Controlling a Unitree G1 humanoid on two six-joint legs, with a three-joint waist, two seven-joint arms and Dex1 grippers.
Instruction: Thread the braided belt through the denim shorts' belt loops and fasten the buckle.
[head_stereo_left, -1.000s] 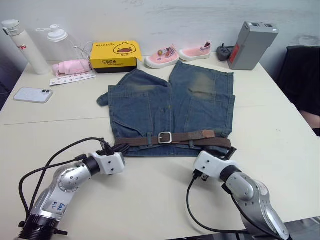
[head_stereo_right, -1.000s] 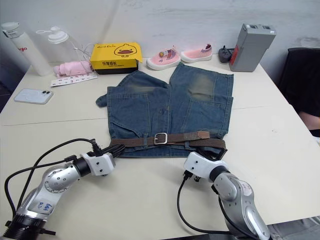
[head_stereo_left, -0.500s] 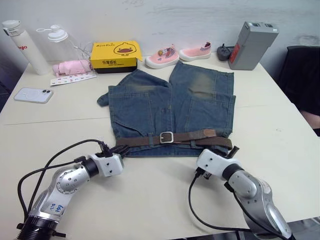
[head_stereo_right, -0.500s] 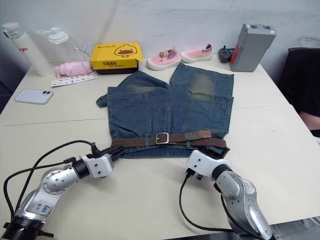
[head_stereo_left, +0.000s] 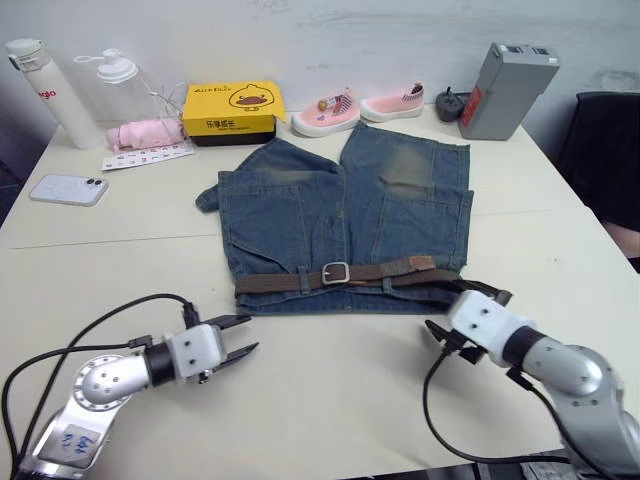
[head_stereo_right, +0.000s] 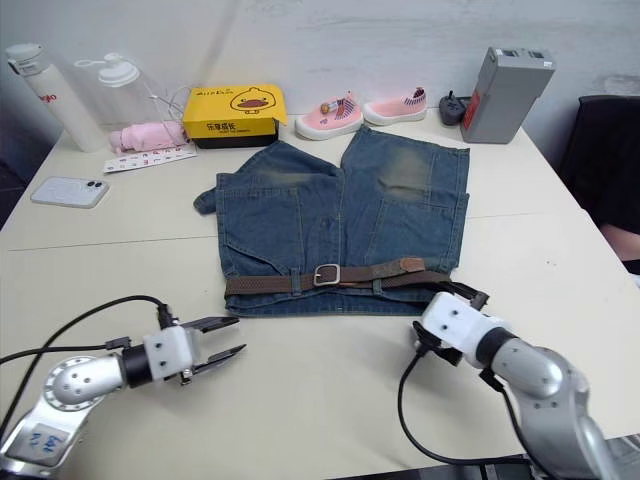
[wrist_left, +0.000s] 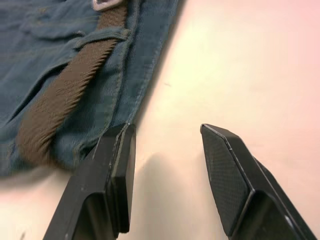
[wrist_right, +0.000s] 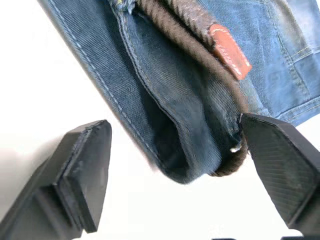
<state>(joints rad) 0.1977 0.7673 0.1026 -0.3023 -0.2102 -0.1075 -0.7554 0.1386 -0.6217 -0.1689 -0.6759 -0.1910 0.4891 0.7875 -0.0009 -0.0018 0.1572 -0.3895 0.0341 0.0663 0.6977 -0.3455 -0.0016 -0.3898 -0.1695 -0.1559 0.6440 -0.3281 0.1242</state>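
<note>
The denim shorts (head_stereo_left: 340, 215) lie flat mid-table, waistband toward me. Along the waistband runs the braided belt (head_stereo_left: 390, 273), passing under belt loops (head_stereo_left: 303, 279). Its silver buckle (head_stereo_left: 335, 272) sits near the middle, and the leather tip (wrist_right: 230, 50) points right. My left gripper (head_stereo_left: 238, 338) is open on the bare table, a little short of the waistband's left corner. One of its fingers (wrist_left: 117, 170) is close to the denim edge. My right gripper (head_stereo_right: 440, 310) is open at the right corner, where the belt bends round. That corner lies between its spread fingers (wrist_right: 85, 165), ungripped.
At the back stand a yellow box (head_stereo_left: 232, 108), two pink shoes (head_stereo_left: 330, 112), a grey box (head_stereo_left: 505, 90), two bottles (head_stereo_left: 40, 90) and a pink bundle (head_stereo_left: 140, 133). A phone (head_stereo_left: 67, 189) lies far left. A dark chair (head_stereo_left: 605, 150) is beyond the right edge.
Both grippers went from shut at the waistband to open. The left has drawn back toward me and off the belt end. The right has shifted right, still at the corner.
</note>
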